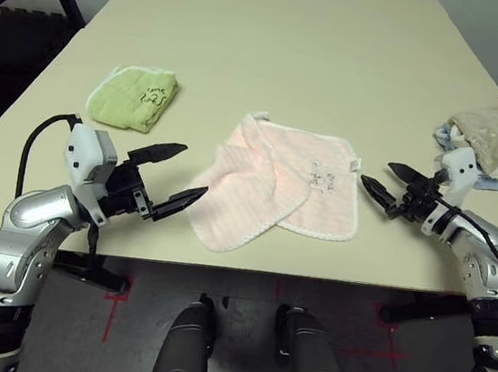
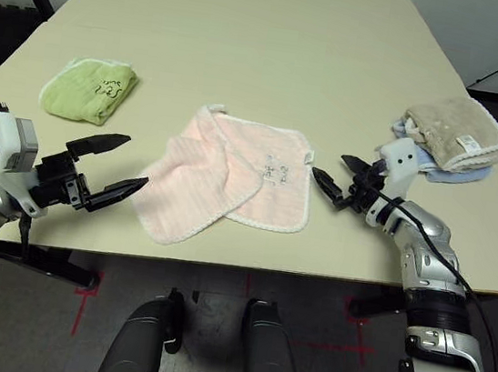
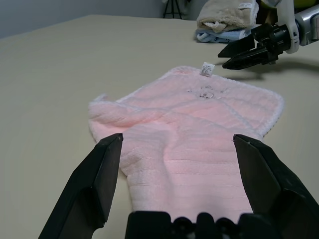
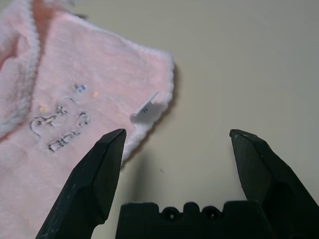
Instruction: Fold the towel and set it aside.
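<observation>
Pink towel (image 1: 276, 190) lies partly folded on the table (image 1: 338, 69) between both hands. Left hand (image 1: 169, 178) and right hand (image 1: 388, 187) empty, fingers apart. Next: probably grab edges, finish fold.

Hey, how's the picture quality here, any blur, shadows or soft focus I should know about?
Left eye view: even light, sharp, the pink towel casts little shadow. Left wrist view: own fingers soft, towel weave clear. Right wrist view: the towel's white tag and embroidery crisp, a soft shadow along the towel's edge, fingers slightly soft.
</observation>
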